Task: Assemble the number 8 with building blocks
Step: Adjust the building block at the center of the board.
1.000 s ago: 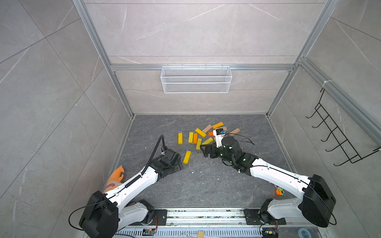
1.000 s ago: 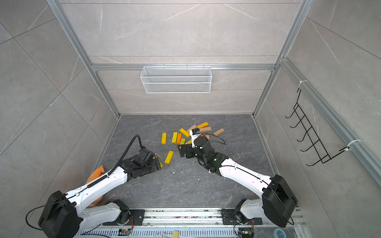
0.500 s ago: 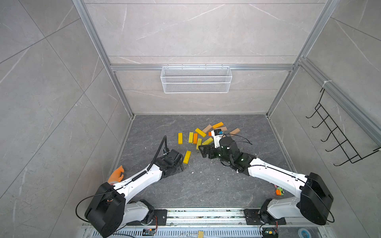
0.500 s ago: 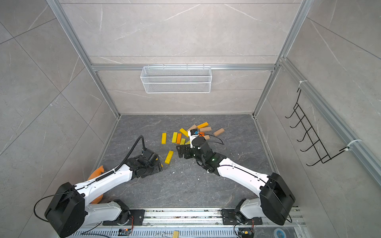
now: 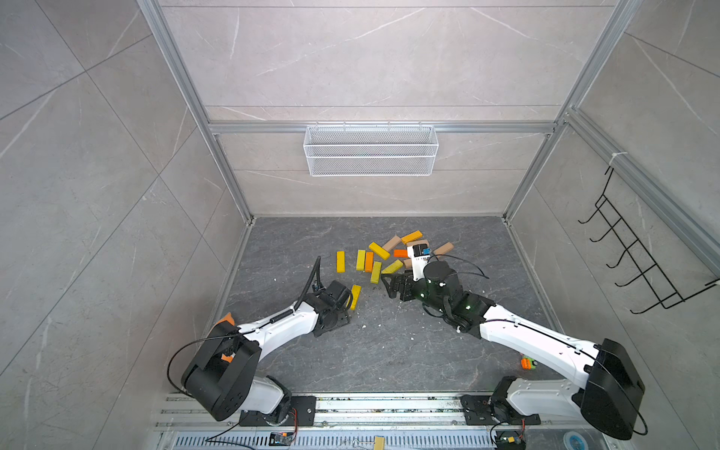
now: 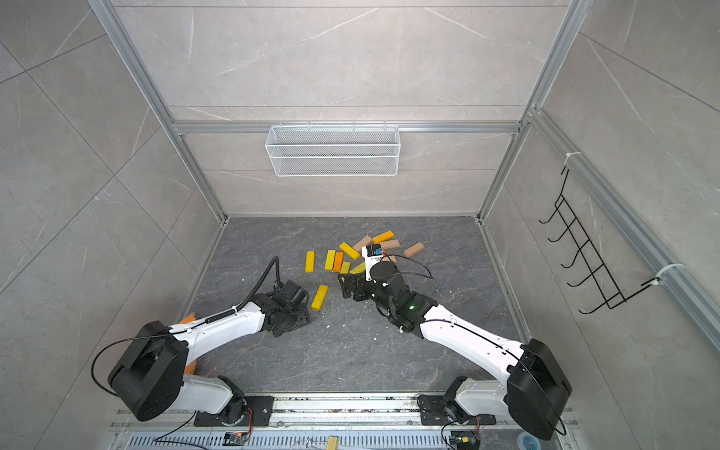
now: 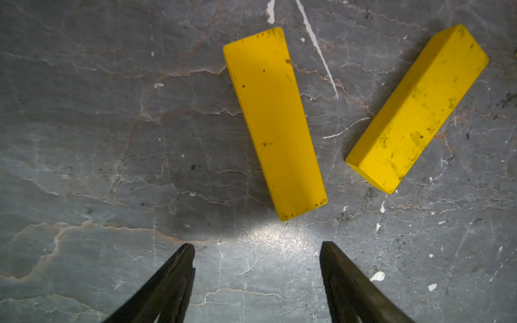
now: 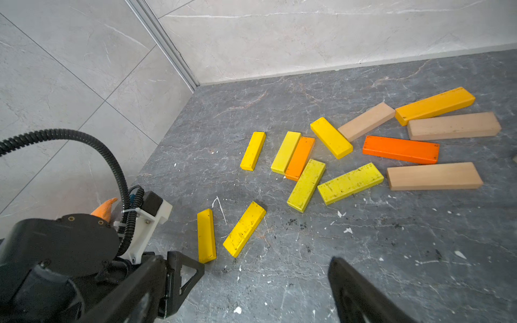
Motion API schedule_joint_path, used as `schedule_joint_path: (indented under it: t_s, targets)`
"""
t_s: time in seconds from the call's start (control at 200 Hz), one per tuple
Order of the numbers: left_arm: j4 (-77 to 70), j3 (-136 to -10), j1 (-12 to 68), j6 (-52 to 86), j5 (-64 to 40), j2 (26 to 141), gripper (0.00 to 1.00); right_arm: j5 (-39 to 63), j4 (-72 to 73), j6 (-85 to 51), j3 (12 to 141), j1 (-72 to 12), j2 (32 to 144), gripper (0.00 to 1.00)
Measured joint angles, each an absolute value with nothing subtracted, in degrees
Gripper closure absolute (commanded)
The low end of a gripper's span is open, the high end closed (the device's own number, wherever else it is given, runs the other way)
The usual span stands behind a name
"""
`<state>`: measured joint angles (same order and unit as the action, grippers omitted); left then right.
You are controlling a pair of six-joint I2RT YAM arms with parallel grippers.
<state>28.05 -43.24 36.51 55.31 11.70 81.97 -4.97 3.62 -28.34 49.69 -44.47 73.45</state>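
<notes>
Building blocks: small flat rectangular wooden pieces in yellow, orange and tan (image 8: 306, 184), all lying loose on the dark grey marbled table (image 5: 389, 350). Taking the back wall as 12 o'clock, most are scattered from the centre toward 1 o'clock, and no figure 8 is laid out.
Just changed: the left gripper (image 7: 256, 244) has come down beside the two yellow blocks (image 7: 274, 123) at 7 o'clock of the scatter, and its jaws have narrowed. No block has shifted.
Left side: jaws partly open and holding nothing, with the nearer yellow block just ahead of the tips.
Right side: the right gripper (image 8: 267, 264) is spread wide and empty at 6 o'clock of the scatter, and has hardly moved.
Meaning: probably a first pick being lined up, so assembly has barely begun.
Block count: eight yellow (one a deeper amber), two orange and four tan, making fourteen.
Other count: one orange plush fish toy (image 5: 228, 318) at 8 o'clock, and one white wire basket (image 5: 370, 150) on the back wall.
</notes>
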Motion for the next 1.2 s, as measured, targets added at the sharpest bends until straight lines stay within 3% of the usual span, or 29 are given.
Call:
schedule_joint_path:
  t_s: [0.779,1.053,1.198]
  targets:
    - [27.5,-50.9,32.1,53.0,13.4,92.4,0.33,-5.4,2.5,-27.9,47.5,-45.4,72.3,0.06]
    - [27.0,-51.9,31.7,51.3,13.5,95.0,0.50,-6.3,0.8,-27.2,47.5,-45.7,72.2,0.06]
    - [26.5,-52.7,31.5,49.1,13.4,95.7,0.65,-6.7,0.2,-27.2,47.5,-45.8,71.7,0.06]
